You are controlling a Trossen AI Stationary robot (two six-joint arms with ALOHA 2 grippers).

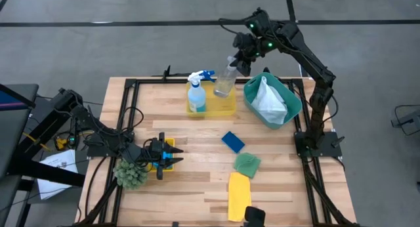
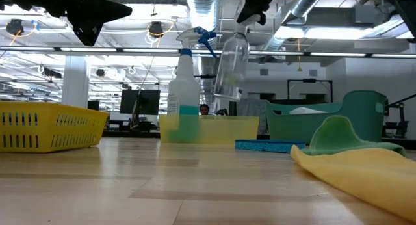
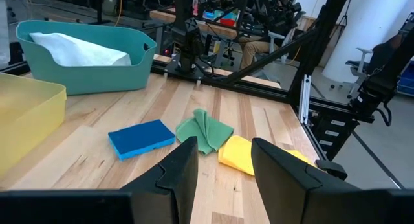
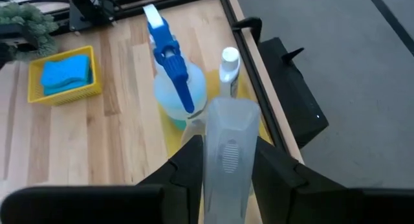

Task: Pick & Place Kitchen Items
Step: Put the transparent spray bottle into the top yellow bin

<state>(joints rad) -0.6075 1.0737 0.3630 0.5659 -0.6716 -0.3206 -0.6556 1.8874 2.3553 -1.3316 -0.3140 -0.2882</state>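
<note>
the right gripper [image 1: 244, 56] has its jaws clamped on the neck of a clear plastic bottle [image 1: 224, 82], holding it tilted in the air above the shallow yellow plastic tray [image 1: 226, 107]. in that tray stand a blue-liquid spray bottle [image 1: 196, 94] and a small white bottle [image 4: 229, 68]. the left gripper [image 1: 172, 155] waits with jaws apart, well apart from the tray, over a yellow basket [image 4: 63, 75] holding a blue sponge [image 4: 65, 73].

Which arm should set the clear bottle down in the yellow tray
Right. The right gripper already grips the clear bottle above the yellow tray. The left gripper is partly open, raised, far across the table.
</note>
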